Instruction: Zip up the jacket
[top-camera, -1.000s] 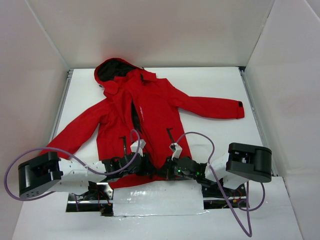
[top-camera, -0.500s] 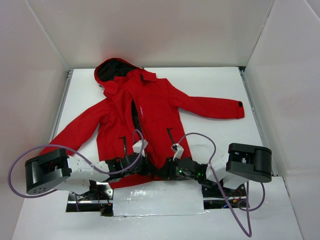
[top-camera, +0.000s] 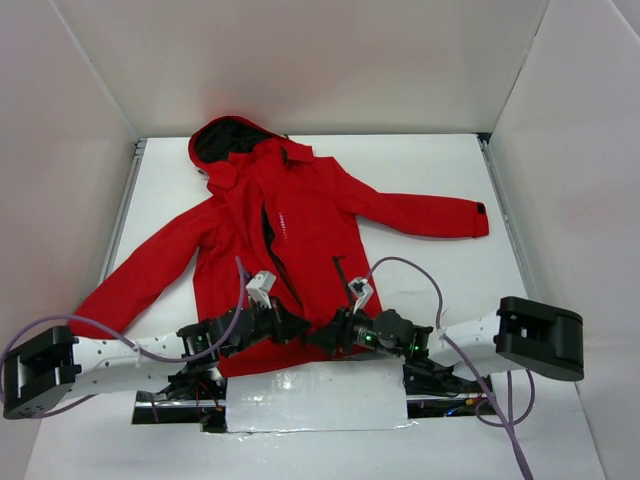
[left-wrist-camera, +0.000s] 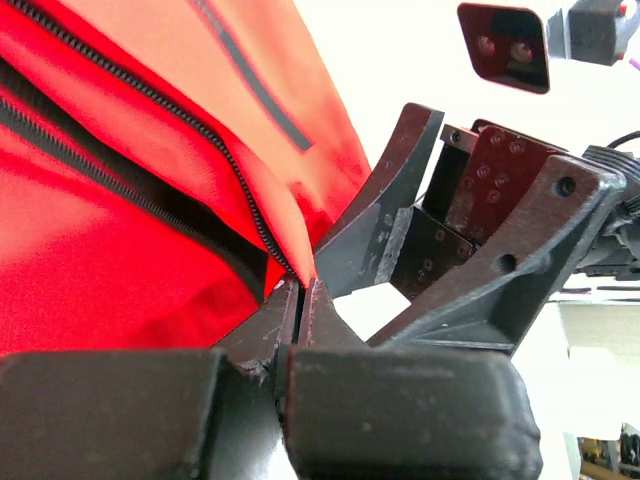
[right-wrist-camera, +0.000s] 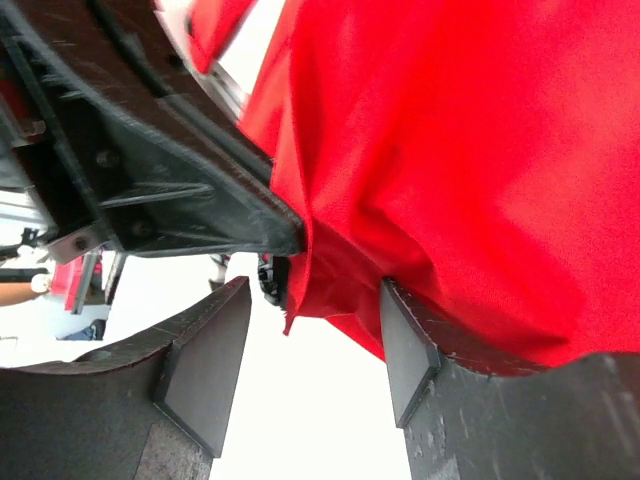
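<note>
On table (top-camera: 450, 180), jacket (top-camera: 300, 230) unmoved; both elbows (top-camera: 40, 370) swung outward.

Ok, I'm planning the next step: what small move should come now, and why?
Probably close the right gripper: its jaws stand open around a hem corner of the jacket, while the left gripper is shut on the hem by the zipper.

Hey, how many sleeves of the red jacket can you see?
2 on the jacket: the left sleeve slants toward the near left, the right sleeve stretches out to the right. Neither seems hidden.
</note>
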